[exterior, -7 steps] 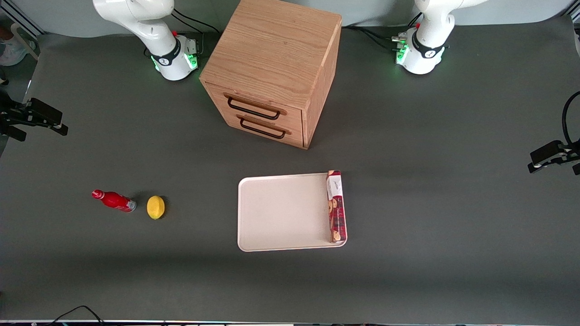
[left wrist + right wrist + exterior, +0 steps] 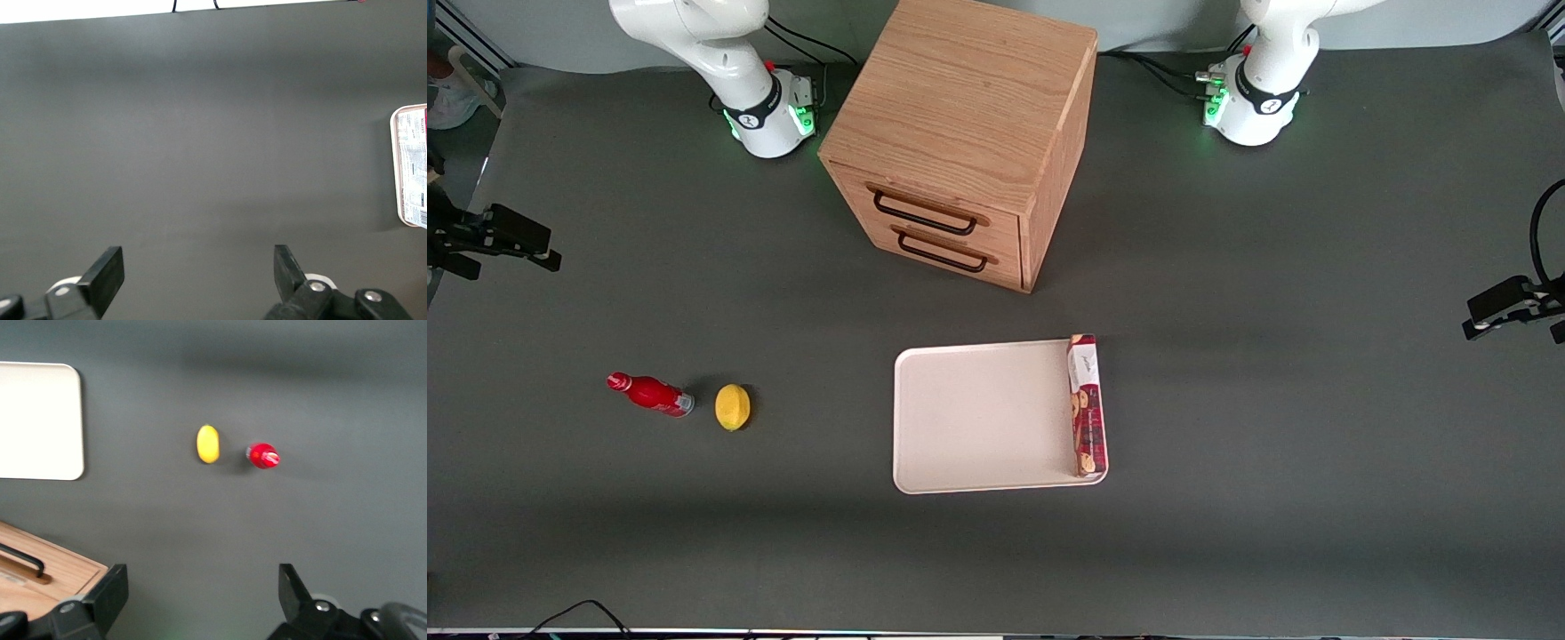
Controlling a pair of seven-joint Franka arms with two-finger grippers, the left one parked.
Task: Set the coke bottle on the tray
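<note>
The coke bottle (image 2: pixel 649 394), small and red with a red cap, stands upright on the table toward the working arm's end. It also shows in the right wrist view (image 2: pixel 263 455), cap toward the camera. The cream-white tray (image 2: pixel 978 418) lies flat mid-table and shows in the right wrist view (image 2: pixel 40 420). My right gripper (image 2: pixel 538 249) hovers at the working arm's end of the table, farther from the front camera than the bottle and well apart from it. In the right wrist view the gripper (image 2: pixel 202 580) is open and empty.
A yellow lemon (image 2: pixel 733 407) lies beside the bottle, between it and the tray; the right wrist view shows it too (image 2: pixel 208 444). A long red cookie box (image 2: pixel 1087 404) lies in the tray along one rim. A wooden drawer cabinet (image 2: pixel 960 133) stands farther back.
My right gripper has shifted slightly at the table's end. The bottle, lemon, tray and box have not moved.
</note>
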